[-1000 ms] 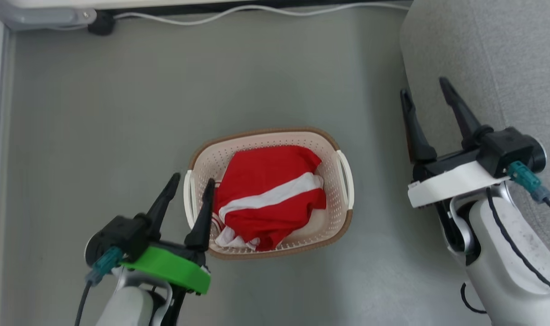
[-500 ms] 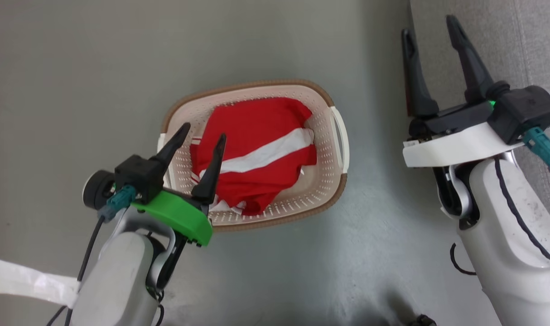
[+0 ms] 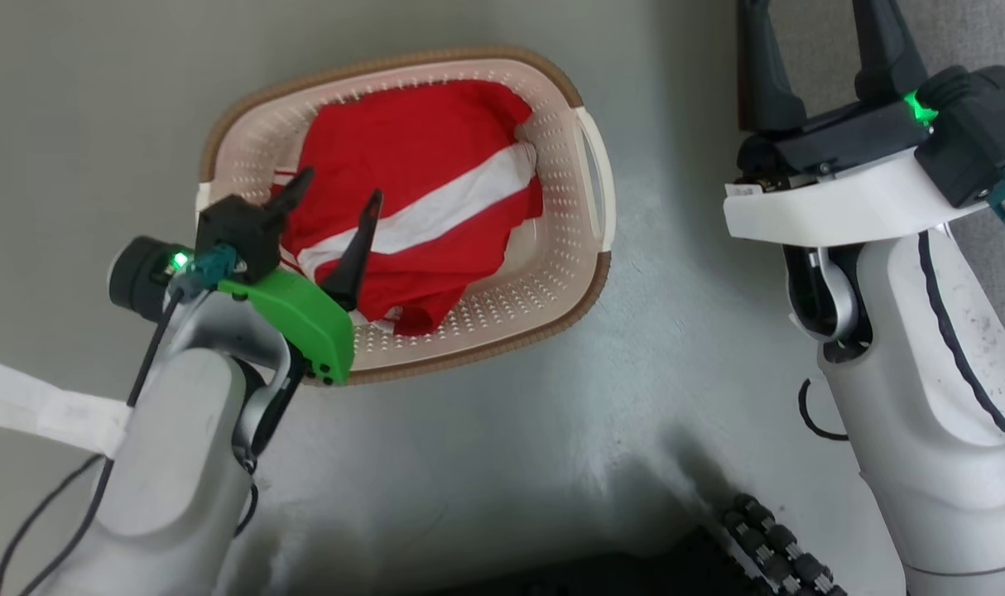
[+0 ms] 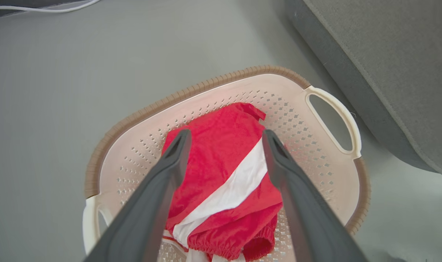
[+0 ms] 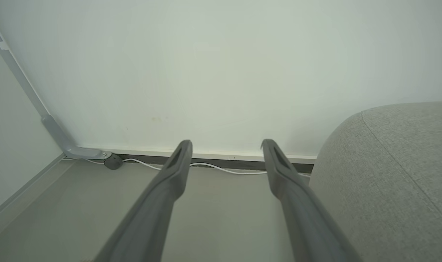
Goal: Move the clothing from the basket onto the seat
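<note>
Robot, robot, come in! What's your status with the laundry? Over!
Left pincer open, poised over red-and-white garment in cream perforated plastic basket. Right pincer open, empty, beside grey fabric seat cushion. Nothing in the way.

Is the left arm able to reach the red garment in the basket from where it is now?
Probably yes. The left gripper is open above the red garment, its fingers pointing down at the cloth. The basket has no lid, and nothing lies between the fingers and the cloth.

One basket [image 3: 544, 281], one garment [image 3: 403, 157], one seat [image 4: 388, 54]
</note>
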`<state>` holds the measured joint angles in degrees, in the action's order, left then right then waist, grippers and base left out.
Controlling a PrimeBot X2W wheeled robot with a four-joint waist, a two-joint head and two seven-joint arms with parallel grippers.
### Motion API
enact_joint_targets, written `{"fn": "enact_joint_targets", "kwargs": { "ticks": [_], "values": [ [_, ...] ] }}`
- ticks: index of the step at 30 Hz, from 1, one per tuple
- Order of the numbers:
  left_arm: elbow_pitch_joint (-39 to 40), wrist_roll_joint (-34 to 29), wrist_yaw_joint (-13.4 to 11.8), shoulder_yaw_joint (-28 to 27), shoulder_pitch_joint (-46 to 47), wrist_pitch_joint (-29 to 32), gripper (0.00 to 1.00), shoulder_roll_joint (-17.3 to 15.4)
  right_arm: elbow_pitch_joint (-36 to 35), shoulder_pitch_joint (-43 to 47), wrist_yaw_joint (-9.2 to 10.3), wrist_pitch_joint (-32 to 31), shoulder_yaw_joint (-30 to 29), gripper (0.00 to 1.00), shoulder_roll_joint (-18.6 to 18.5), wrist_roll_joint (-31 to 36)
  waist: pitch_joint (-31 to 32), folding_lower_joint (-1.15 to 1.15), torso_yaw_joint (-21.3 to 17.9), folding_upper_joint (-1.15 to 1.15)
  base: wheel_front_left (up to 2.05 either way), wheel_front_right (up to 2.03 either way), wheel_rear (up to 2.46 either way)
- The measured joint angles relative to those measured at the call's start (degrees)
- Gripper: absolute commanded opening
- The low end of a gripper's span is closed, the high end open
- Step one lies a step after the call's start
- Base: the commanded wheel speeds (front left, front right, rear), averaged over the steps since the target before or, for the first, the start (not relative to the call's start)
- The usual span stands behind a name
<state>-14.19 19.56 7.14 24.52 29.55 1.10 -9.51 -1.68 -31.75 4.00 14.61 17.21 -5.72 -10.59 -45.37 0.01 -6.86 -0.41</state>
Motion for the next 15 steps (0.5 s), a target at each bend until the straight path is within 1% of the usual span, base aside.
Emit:
{"fn": "enact_joint_targets", "kwargs": {
  "ticks": [2,8,15],
  "values": [
    [-0.56,-0.18,0.0,0.27,1.38,0.57,1.0,-0.6,-0.09,-0.87,-0.46,0.01,-0.19,1.0,0.33,0.01,-1.57,0.0,-0.54,0.0,0.0,0.0,0.0],
    [-2.77,-0.19,0.0,1.42,3.84,2.77,1.0,-0.9,-0.13,-2.08,-0.46,0.01,-1.1,1.0,0.54,0.02,-5.12,0.0,-1.9,0.0,0.0,0.0,0.0],
    [-6.53,0.67,0.0,2.75,4.5,5.05,1.0,-1.67,0.27,-2.71,-0.55,0.01,-1.87,1.0,1.23,0.04,-8.3,0.0,-3.63,0.0,0.0,0.0,0.0]
  ]
}}
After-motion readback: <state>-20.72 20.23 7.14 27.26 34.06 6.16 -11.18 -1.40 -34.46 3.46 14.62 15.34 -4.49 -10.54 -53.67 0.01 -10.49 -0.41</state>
